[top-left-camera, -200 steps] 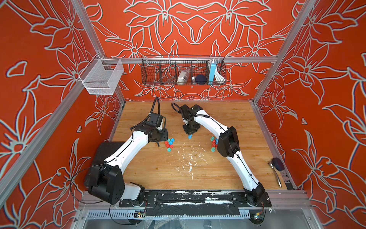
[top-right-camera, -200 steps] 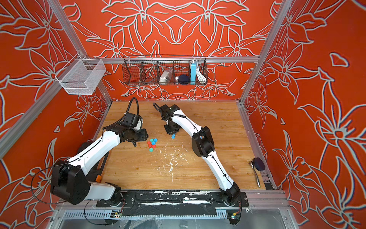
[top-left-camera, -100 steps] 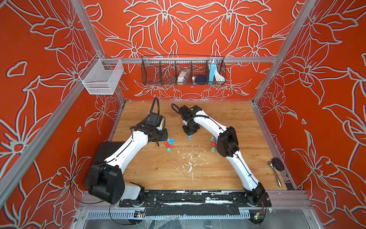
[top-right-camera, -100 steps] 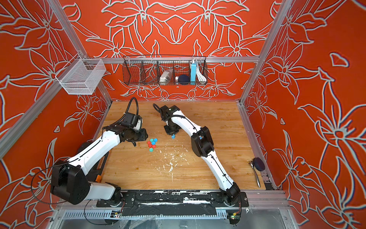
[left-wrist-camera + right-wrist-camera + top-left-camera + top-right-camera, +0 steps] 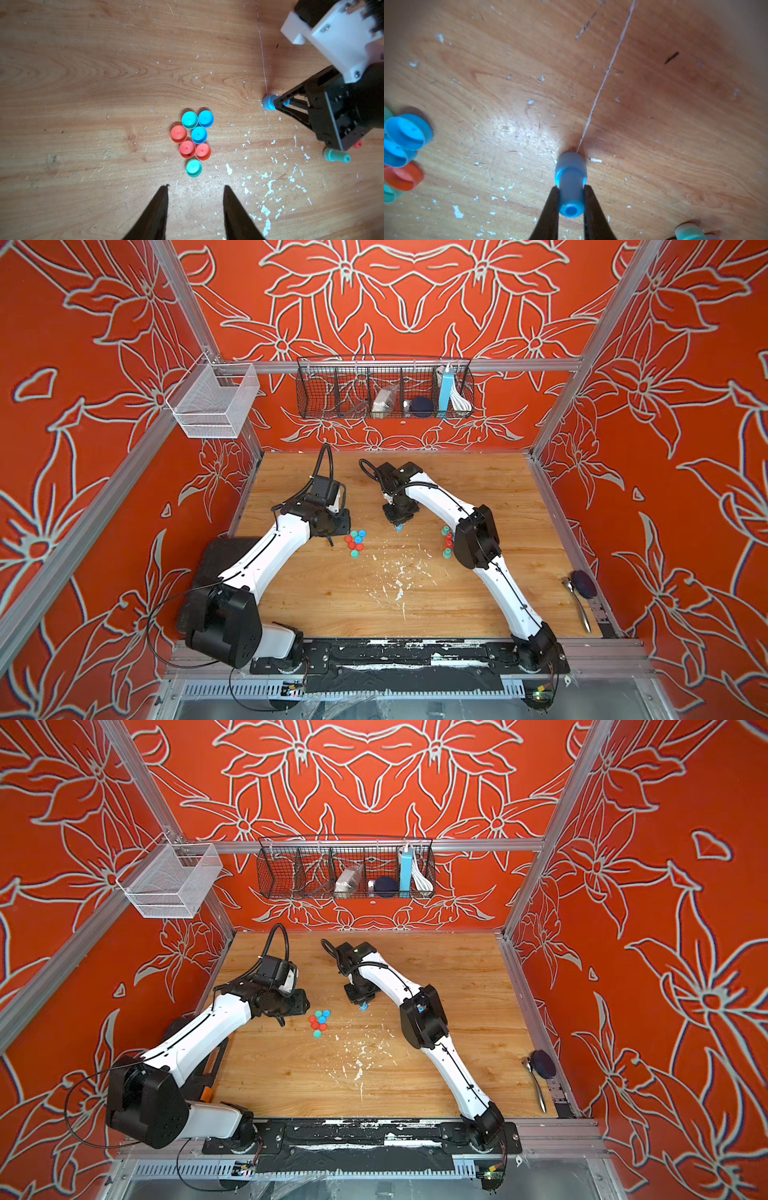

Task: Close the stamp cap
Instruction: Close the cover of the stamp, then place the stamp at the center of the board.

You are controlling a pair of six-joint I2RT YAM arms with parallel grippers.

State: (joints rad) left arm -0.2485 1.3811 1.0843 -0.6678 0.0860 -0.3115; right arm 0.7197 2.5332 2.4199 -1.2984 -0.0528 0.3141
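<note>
Apparently early: seven loose round plastic caps [image 5: 193, 137] in red, blue and teal sit clustered mouth-up on scuffed wooden worktop [image 5: 478, 489]. Small blue plastic stamp [image 5: 571, 174] stands upright on worktop, apart from cluster, looks uncapped. Right jaws clamped on its stem, right arm [image 5: 432, 499] wrist pointing down. Left jaws apart, empty, hovering beside cluster.

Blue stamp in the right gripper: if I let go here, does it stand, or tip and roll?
Probably stands: the blue stamp has its wider end down at the table, seemingly touching. If knocked over, its round body would likely roll. It looks like rigid plastic, so light; the right gripper pinches only the narrow stem, so it may pivot.
</note>
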